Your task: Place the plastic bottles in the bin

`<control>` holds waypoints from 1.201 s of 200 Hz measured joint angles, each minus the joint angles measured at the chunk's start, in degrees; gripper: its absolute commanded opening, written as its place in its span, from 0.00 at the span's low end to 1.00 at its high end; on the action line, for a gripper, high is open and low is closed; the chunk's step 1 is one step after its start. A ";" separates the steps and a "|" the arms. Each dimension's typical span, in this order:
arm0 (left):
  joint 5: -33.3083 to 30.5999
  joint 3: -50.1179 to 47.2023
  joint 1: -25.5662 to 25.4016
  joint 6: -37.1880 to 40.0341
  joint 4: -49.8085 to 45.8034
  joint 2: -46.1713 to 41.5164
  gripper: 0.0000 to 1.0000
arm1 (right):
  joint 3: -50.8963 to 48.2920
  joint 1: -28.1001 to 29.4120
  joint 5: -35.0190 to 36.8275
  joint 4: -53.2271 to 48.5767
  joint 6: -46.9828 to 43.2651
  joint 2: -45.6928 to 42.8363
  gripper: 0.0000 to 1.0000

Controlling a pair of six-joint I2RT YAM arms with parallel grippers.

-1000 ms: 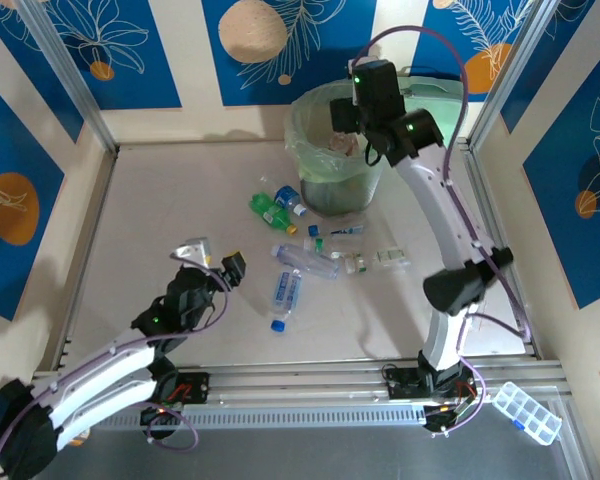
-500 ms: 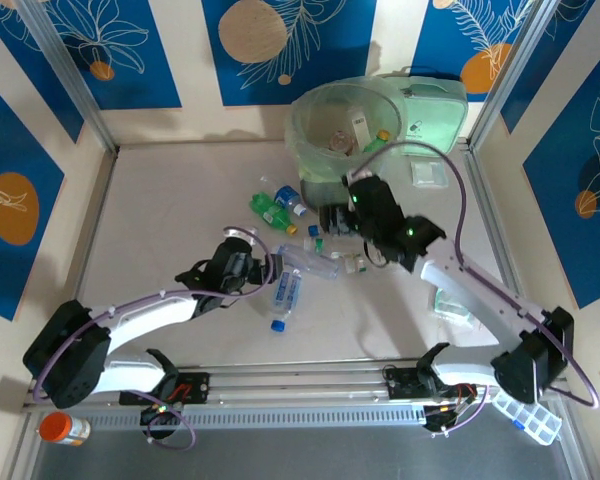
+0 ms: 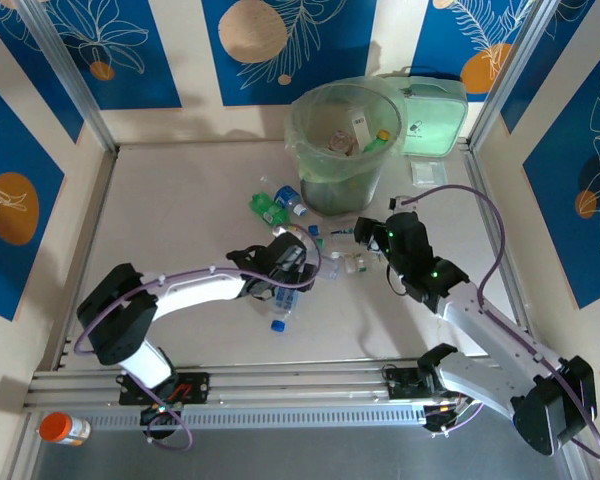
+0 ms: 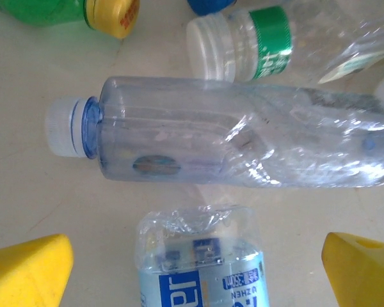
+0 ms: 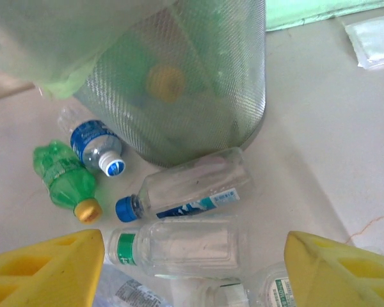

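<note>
The plastic bottles (image 3: pixel 265 208) still on the table (image 3: pixel 170 215) are bunched just in front of the bin (image 3: pixel 302 125), and we see a few more inside its pale green liner. In the left wrist view a clear bottle with a white cap (image 4: pixel 230 144) lies crosswise, dented along its right half. Nearer to us is a crumpled bottle with a blue label (image 4: pixel 201 265), and beyond are a green-banded bottle (image 4: pixel 249 35) and a green bottle with a yellow cap (image 4: pixel 57 7). The left gripper (image 4: pixel 195 272) hangs low over the crumpled one, its yellow fingers (image 4: pixel 29 272) spread wide on either side. Bare table shows between each finger and the bottle, so it has hold of nothing. From above, the left arm has its elbow out to the left and its forearm running rightward to the heap. The right gripper (image 5: pixel 192 268) faces the foot of the bin's mesh wall, jaws likewise well apart and empty, above a blue-capped clear bottle (image 5: pixel 192 188). The right arm's elbow sits at the near right corner, its forearm slanting up and left. Left of the heap the table is bare up to the frame. On the right a small clear pouch (image 3: pixel 427 172) lies near the bin, and a mint-green case (image 3: pixel 432 110) sits just behind it.
</note>
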 measured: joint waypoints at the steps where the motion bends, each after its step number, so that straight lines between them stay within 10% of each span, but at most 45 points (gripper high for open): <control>1: -0.17 0.15 -0.07 -0.02 -0.26 0.17 0.99 | -0.02 -0.04 0.00 0.04 0.04 -0.02 0.74; 149: -1.55 0.42 -0.63 -0.42 -3.30 3.48 0.55 | -0.11 -0.76 -4.11 3.74 2.03 0.17 0.72; 240: 2.01 -28.57 4.79 2.47 21.38 -39.15 0.52 | -3.91 0.48 -28.00 19.61 2.78 7.56 0.82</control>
